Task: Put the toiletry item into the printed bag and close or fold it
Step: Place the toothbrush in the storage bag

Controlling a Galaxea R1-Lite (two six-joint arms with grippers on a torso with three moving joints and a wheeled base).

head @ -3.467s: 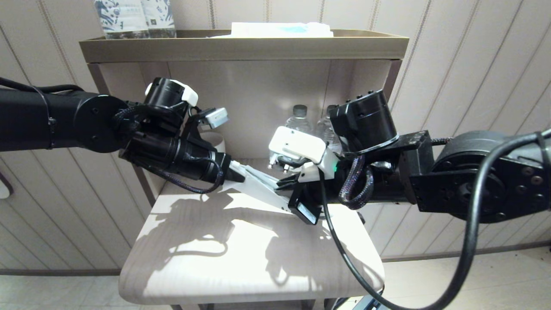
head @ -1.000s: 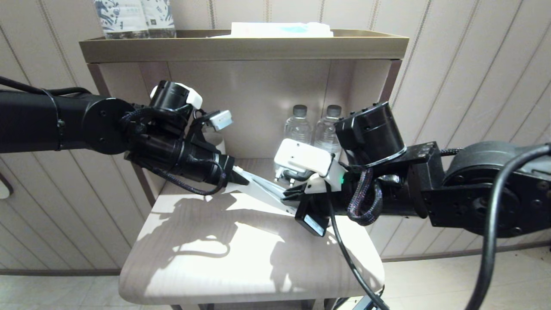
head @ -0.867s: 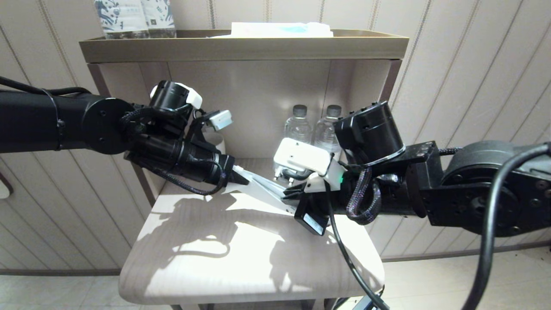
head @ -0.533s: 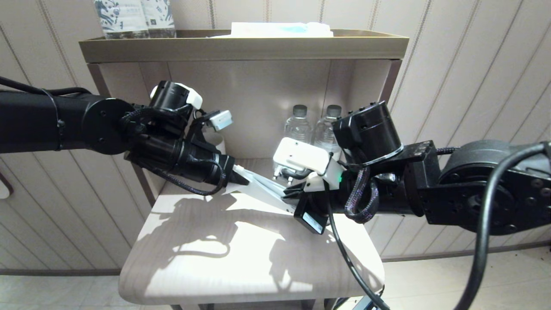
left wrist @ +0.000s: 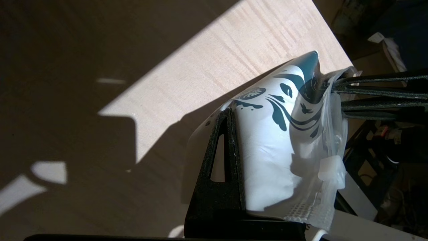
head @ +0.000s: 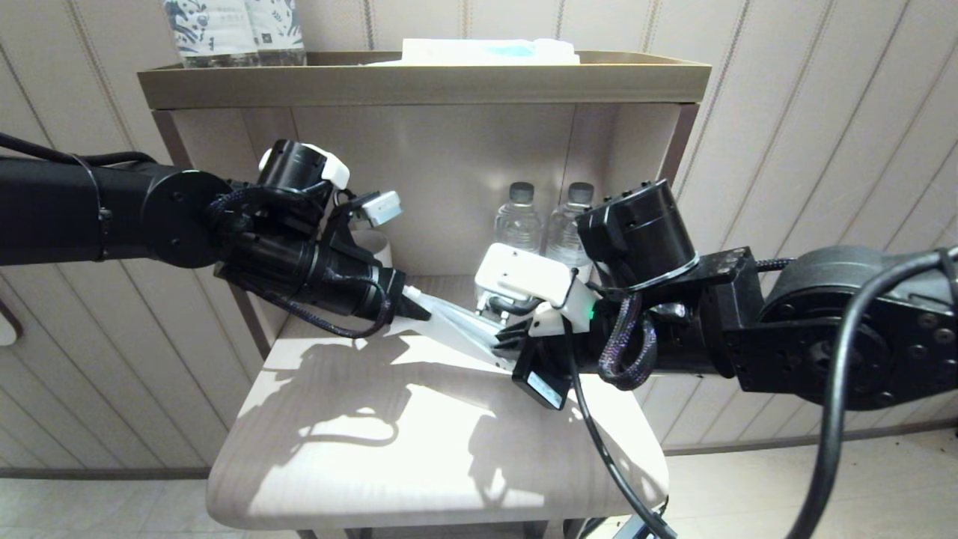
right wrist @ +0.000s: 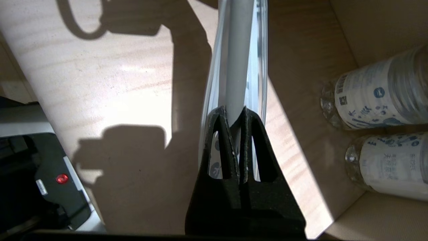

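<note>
Above the pale wooden shelf (head: 419, 449), the left gripper (head: 419, 305) pinches one end of the printed bag (head: 456, 329); the right gripper (head: 509, 346) pinches the other end, the one with the dark leaf print; the bag hangs stretched between them, off the wood; the toothbrush (right wrist: 238, 63) lies inside it; two water bottles (head: 542, 224) stand behind.

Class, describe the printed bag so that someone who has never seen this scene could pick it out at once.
Find the pale wooden table under the shelf unit. Above its back part, the left gripper and right gripper hold a long flat pouch between them: the printed bag. Alone here, it is white translucent plastic with a dark teal leaf print.
</note>
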